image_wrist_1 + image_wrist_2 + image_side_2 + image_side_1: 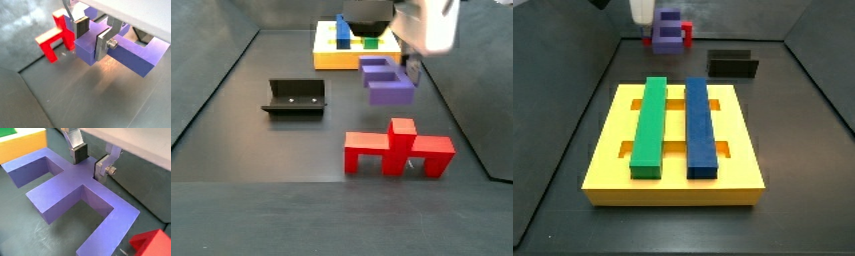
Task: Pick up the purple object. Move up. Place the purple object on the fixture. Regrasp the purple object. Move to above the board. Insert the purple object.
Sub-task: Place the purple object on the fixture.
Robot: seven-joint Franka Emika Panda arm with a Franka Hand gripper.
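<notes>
Purple object [70, 185] fills both wrist views, held above the dark floor [100, 100]. Our gripper [90, 159] has its fingers down either side of the central stem, apparently touching, piece lifted. We judge the first step, the pick-up, is done. Red piece [396, 151] stands just beside it; fixture [294, 97] sits well apart, toward the opposite wall; board [673, 170] lies beyond, carrying green and blue bars. Next: keep the grip and stay high, clearing the red piece.
</notes>
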